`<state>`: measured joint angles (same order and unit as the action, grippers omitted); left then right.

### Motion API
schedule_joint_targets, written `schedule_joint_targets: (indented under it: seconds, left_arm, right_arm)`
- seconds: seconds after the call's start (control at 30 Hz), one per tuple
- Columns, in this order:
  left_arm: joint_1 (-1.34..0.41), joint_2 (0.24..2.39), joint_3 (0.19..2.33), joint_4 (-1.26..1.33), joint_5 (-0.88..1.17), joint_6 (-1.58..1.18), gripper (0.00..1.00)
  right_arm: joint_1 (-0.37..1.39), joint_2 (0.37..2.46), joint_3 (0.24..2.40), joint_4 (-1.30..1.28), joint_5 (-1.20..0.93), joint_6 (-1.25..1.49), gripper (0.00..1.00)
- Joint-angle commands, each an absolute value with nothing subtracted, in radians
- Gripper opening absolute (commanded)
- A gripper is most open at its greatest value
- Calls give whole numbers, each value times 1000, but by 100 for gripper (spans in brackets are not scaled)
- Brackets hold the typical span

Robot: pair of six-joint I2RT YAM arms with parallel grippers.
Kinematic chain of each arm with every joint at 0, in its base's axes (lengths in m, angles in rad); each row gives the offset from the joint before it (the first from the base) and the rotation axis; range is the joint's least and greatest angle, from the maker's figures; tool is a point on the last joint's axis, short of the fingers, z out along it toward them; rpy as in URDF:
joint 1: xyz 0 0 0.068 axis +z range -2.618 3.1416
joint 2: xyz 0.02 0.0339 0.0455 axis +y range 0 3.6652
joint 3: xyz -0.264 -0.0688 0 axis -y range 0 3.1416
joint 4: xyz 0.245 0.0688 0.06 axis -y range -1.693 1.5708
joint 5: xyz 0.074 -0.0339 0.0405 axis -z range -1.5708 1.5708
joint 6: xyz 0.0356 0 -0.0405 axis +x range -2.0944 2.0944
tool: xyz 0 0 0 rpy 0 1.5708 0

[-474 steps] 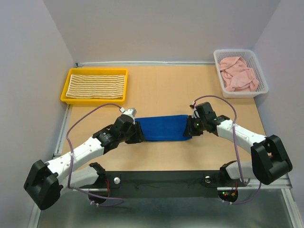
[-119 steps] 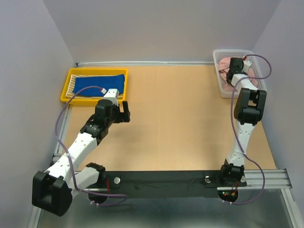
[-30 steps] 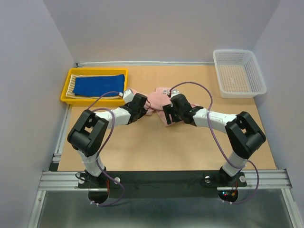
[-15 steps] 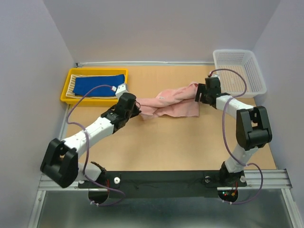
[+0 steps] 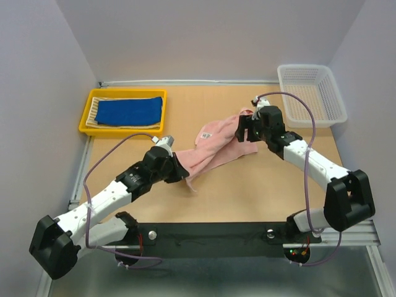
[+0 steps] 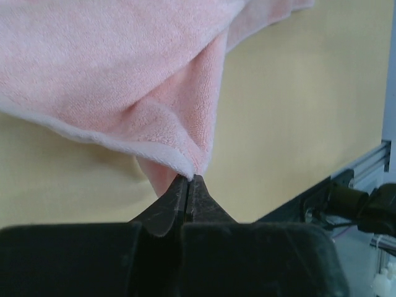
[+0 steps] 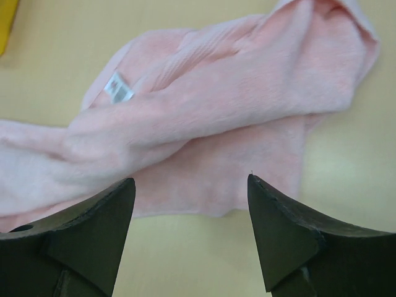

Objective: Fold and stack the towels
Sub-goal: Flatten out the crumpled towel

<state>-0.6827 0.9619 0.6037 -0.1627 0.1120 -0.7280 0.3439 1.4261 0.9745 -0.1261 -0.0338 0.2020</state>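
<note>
Tan tabletop: nearest, the left gripper (image 5: pixel 176 171) is clamped shut on a corner of the pink towel (image 5: pixel 213 145), whose rumpled length runs diagonally away rightward. Over its far end the right gripper (image 7: pixel 192 185) hangs wide open, holding nothing; far left, the blue towel (image 5: pixel 131 111) lies in the tray (image 5: pixel 83 125).

Counted 3 towels: pink towel (image 5: pixel 213 145), blue towel (image 5: pixel 130 111), striped towel (image 5: pixel 93 112) | 1 yellow tray (image 5: pixel 83 127) | 1 white basket (image 5: pixel 303 67)
</note>
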Motion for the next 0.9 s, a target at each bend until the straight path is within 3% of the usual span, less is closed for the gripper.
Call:
schedule_joint_targets:
  seconds: [0.0, 0.03, 0.1, 0.13, 0.27, 0.4, 0.53, 0.77, 0.87]
  left_arm:
    - [-767, 858, 506, -179, 167, -833, 13]
    - [-785, 847, 493, -179, 167, -833, 18]
    - [-842, 828, 480, -176, 181, -833, 37]
    - [-873, 807, 489, -178, 167, -830, 53]
    - [-879, 749, 527, -228, 46, -825, 77]
    - [-877, 744, 592, -317, -135, -816, 78]
    - [-842, 800, 630, -374, -346, -793, 65]
    - [-574, 997, 627, -255, -295, -614, 64]
    - [-536, 1076, 646, -203, -269, -592, 64]
  right_arm:
    - [463, 1362, 892, -152, -103, 208, 78]
    - [463, 1364, 884, -155, -103, 216, 78]
    - [501, 1379, 865, -161, -133, 225, 78]
    - [524, 1399, 865, -166, -133, 233, 78]
    - [551, 1466, 867, -164, -121, 259, 77]
    - [552, 1499, 859, -157, -81, 288, 73]
    - [552, 1520, 842, -144, 30, 299, 67]
    - [488, 1609, 873, -137, 135, 249, 63]
    - [412, 1669, 919, -137, 140, 204, 62]
